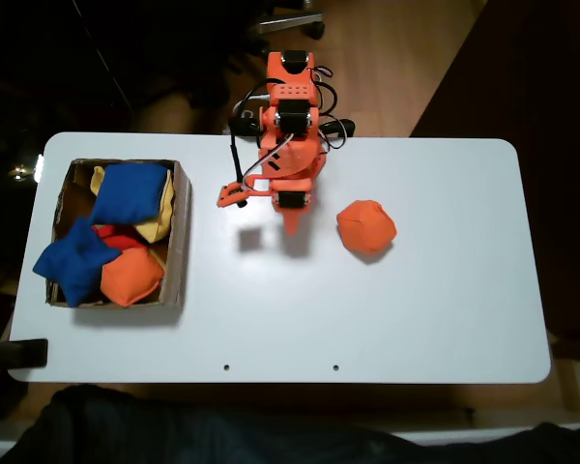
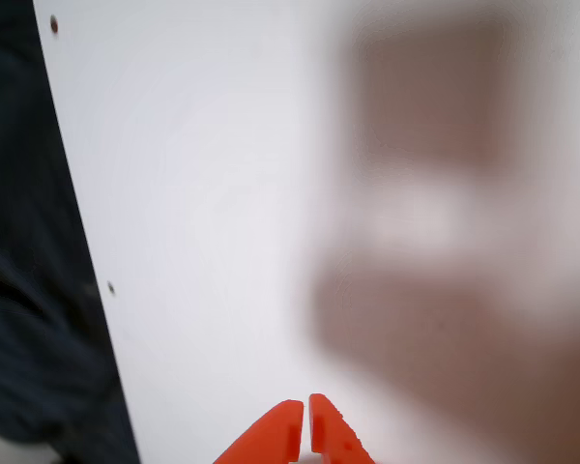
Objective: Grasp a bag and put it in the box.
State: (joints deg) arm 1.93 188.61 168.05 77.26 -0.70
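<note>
An orange bag (image 1: 366, 227) lies alone on the white table, right of centre in the fixed view. The orange arm reaches down from the table's far edge, and its gripper (image 1: 293, 224) hangs over bare table a short way left of that bag, apart from it. In the wrist view the gripper (image 2: 306, 432) has its two orange fingertips (image 2: 280, 435) pressed together with nothing between them. The brown cardboard box (image 1: 182, 242) sits at the table's left end. A second orange bag (image 1: 130, 275) rests inside it.
The box also holds two blue beanbags (image 1: 128, 191) (image 1: 74, 259) and a yellow one (image 1: 159, 217). The white table (image 1: 416, 319) has a dark surround past its edges, and a dark cloth shows along its front edge (image 2: 19, 290).
</note>
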